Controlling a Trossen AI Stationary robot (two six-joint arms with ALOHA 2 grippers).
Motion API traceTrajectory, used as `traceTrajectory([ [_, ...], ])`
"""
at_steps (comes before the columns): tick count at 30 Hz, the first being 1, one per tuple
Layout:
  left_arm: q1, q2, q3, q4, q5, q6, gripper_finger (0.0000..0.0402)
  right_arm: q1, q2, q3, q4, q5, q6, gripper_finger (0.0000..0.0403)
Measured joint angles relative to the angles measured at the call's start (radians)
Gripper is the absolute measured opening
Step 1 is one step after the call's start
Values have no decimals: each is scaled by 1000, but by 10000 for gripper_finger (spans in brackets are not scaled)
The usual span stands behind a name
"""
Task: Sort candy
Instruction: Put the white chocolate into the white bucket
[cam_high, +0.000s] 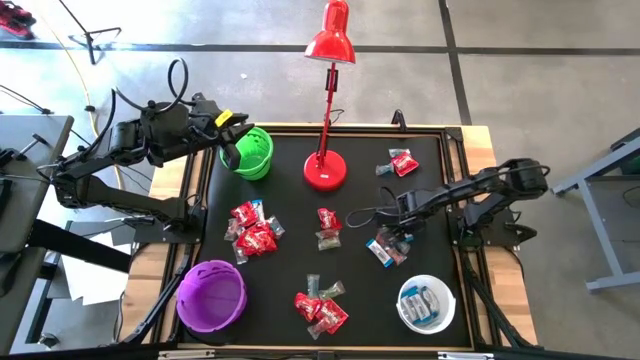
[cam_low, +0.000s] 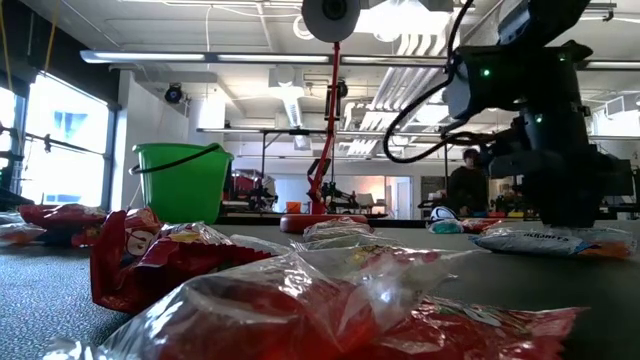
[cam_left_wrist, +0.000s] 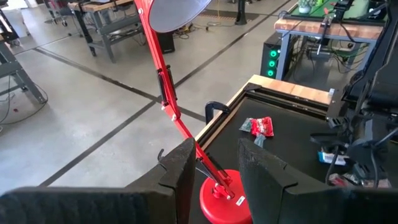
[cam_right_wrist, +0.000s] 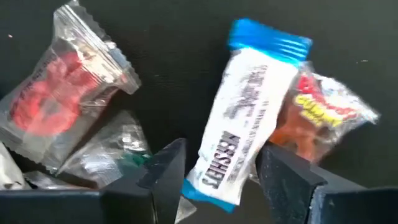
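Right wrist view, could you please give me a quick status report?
Right gripper low over the mat, jaws open astride a blue-and-white candy. Left gripper parked above the green bowl. Other candies crowd close alongside.

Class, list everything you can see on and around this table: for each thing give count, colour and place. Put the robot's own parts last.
Mat: one, black, covering the table.
Lamp: one, red, back centre.
Green bowl: one, back left.
Purple bowl: one, front left.
White bowl: one, front right, blue-and-white candy inside.
Candy: many, red, blue-and-white or clear, in five loose piles on the mat.
Person: one, dark clothes, in the room behind.
Left gripper: by the green bowl.
Right gripper: open, over a blue-and-white candy.
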Motion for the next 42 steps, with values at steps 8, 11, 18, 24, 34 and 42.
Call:
traceTrajectory([
  [8,0,0,0,1,-5,0,106,1,21,-1,-10,-5,51,140],
  [11,0,0,0,2,-9,0,106,1,-12,-3,-21,-2,64,98],
  [18,0,0,0,2,-10,0,106,1,-42,-6,-21,7,101,11],
  [24,0,0,0,3,-11,0,106,1,-45,-6,-21,7,121,20],
  [34,0,0,0,3,-12,0,106,1,-183,-7,-23,17,129,19],
  [42,0,0,0,3,-12,0,106,1,-397,-6,183,83,171,19],
])
